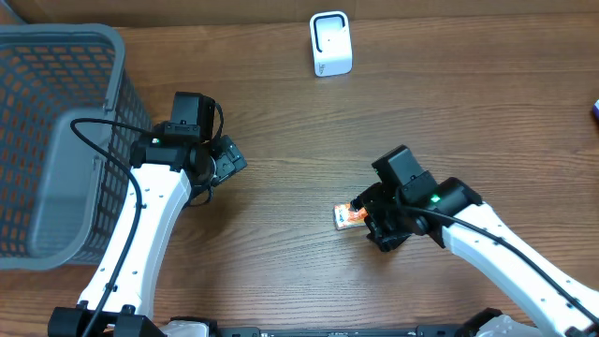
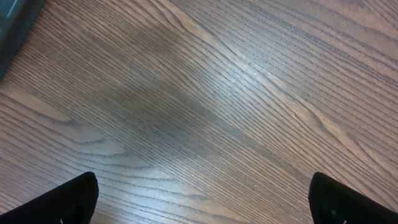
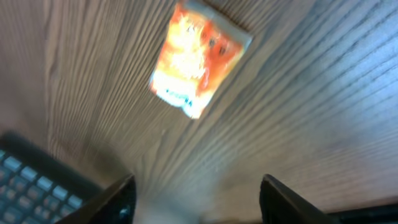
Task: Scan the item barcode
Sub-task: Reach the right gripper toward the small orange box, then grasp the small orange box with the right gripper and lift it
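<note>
Found the small orange packet (image 1: pixel 347 216) lying flat on the wooden table (image 1: pixel 487 103), right of centre and toward the near edge, well apart from the white scanner (image 1: pixel 330 44) at the far middle. Recorded the right claw (image 3: pixel 196 190) as released: fingers (image 3: pixel 118 199) spread apart over bare wood, nothing grasped between them. Placed the packet just ahead of those fingertips in the wrist view, and immediately to the left of the claw from overhead, but well below it, not touching. Judged the packet's long axis to run roughly left to right with a slight skew, about in line with the claw's reach, leaving the short width for the jaws to close across. Recorded the left claw (image 1: pixel 229 157) likewise released and spread wide above bare table, well to the left beside the grey basket (image 1: pixel 65 36); rated the right arm by far the nearer. Could not find a barcode, owing to blurred print in the wrist view, small size from overhead, and a right end partly covered by the claw. Could not identify a dark gridded shape (image 3: pixel 31 177) at the lower left of the right wrist view.
</note>
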Robot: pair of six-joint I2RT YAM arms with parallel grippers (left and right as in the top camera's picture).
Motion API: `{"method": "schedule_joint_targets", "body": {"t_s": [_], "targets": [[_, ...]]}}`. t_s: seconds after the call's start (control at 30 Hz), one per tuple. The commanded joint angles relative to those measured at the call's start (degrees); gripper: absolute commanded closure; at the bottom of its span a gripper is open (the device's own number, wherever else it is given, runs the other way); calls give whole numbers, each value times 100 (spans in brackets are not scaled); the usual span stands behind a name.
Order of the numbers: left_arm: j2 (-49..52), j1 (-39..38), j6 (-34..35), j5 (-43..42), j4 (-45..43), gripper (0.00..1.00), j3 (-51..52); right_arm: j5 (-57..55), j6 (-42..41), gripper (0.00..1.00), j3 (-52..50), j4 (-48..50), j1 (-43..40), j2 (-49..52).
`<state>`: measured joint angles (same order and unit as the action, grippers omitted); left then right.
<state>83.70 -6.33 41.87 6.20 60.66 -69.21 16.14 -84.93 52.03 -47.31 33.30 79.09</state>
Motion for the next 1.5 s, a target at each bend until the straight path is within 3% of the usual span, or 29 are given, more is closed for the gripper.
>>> {"method": "schedule_joint_targets", "body": {"t_s": [0.0, 0.2, 0.5, 0.73, 1.33, 1.47], "targets": [[22, -7, 57, -4, -2, 0, -2, -195, -470, 41, -164, 332, 105, 474], [22, -7, 57, -4, -2, 0, -4, 221, -511, 42, -175, 649, 212, 1180], [22, -7, 57, -4, -2, 0, -2, -140, -728, 42, -177, 721, 258, 1631], [22, -7, 57, -4, -2, 0, -4, -848, -723, 58, -177, 874, 240, 1631], [22, -7, 57, -4, -2, 0, -4, -1615, -485, 55, -177, 1438, -92, 1635], [22, -7, 57, -4, -2, 0, -2, -1843, -481, 59, -177, 1578, -92, 1635]]}}
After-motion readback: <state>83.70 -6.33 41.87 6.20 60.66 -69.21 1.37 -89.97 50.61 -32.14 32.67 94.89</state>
